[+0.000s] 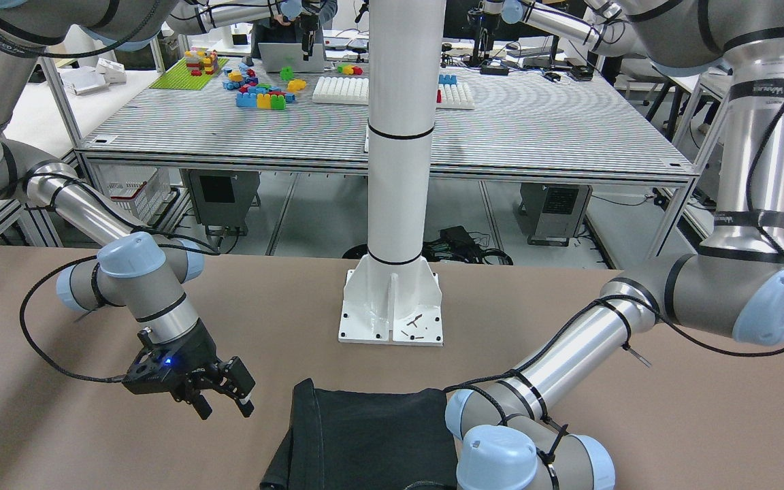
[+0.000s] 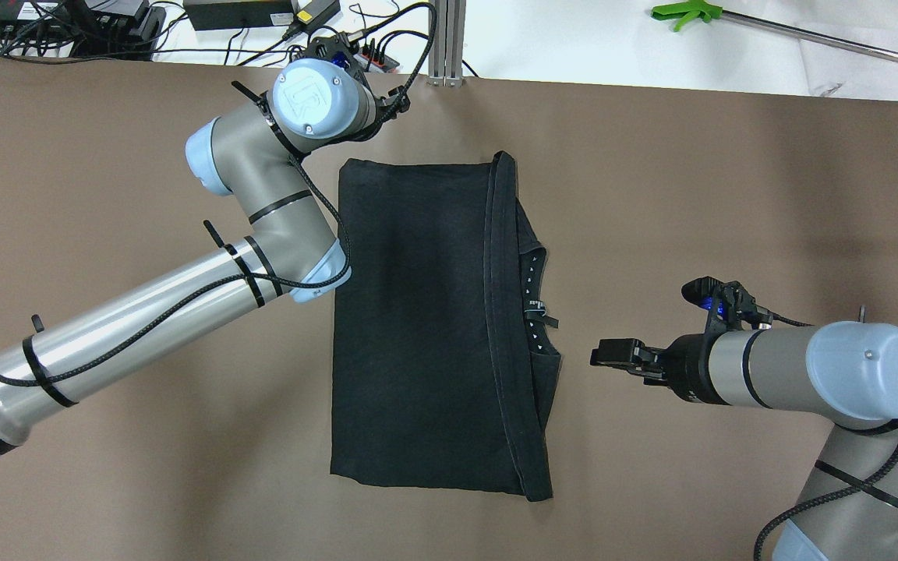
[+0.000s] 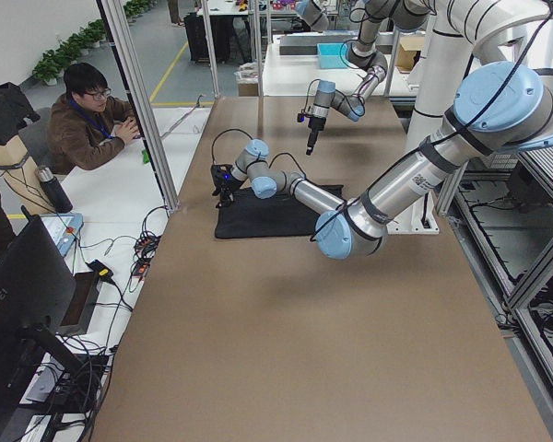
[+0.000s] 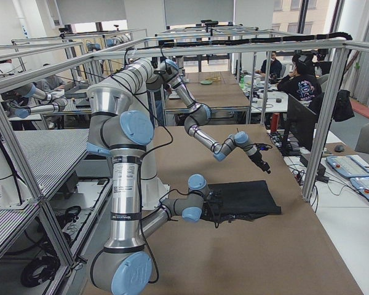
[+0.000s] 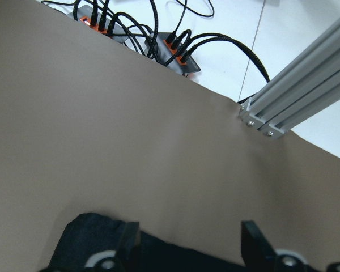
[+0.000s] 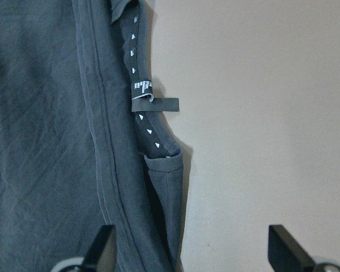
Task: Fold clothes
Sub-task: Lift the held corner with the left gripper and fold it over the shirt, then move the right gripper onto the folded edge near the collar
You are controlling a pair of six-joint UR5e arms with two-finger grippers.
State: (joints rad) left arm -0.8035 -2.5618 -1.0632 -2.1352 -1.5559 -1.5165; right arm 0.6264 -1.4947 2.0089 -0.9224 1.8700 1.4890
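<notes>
One black cloth (image 2: 418, 327) lies folded flat on the brown table (image 2: 145, 483).

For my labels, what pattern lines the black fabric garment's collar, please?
Small white triangles along the collar tape; right wrist view best.

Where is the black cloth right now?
In the overhead view the black cloth lies in the middle of the brown table, with the right claw just off its right edge.

brown table (image 2: 730, 195), white pole (image 1: 400, 170), black monitor (image 3: 23, 304)
</notes>
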